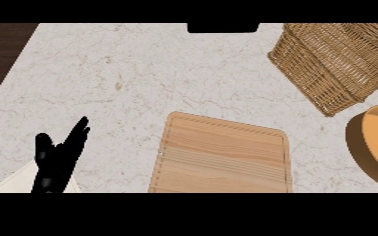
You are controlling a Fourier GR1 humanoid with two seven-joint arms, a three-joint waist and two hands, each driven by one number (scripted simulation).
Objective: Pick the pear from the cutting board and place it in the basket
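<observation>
The surface (pixel 148 70) is pale marble with thin brown veins. At its 2 o'clock corner stands one wicker basket (pixel 332 62), brown and woven, set at an angle; part of it is cut by the right edge of the view. At about 4 o'clock, also cut by the right edge, there is one round wooden object (pixel 363 140), orange-brown; I cannot tell what it is. It lies just below the basket and to the right of the cutting board. At 12 o'clock a small dark rectangle (pixel 223 27) sits at the far edge of the surface.

One cutting board (pixel 221 155) of light wood, with a groove along its rim, lies at about 6 o'clock. Its visible top is bare. The pear does not show anywhere in the view, so I cannot say where it is.

One robot hand shows: the left robot hand (pixel 57 157), black, at 8 o'clock, with fingers straight and pointing up, holding nothing. The right robot hand is out of the view.
</observation>
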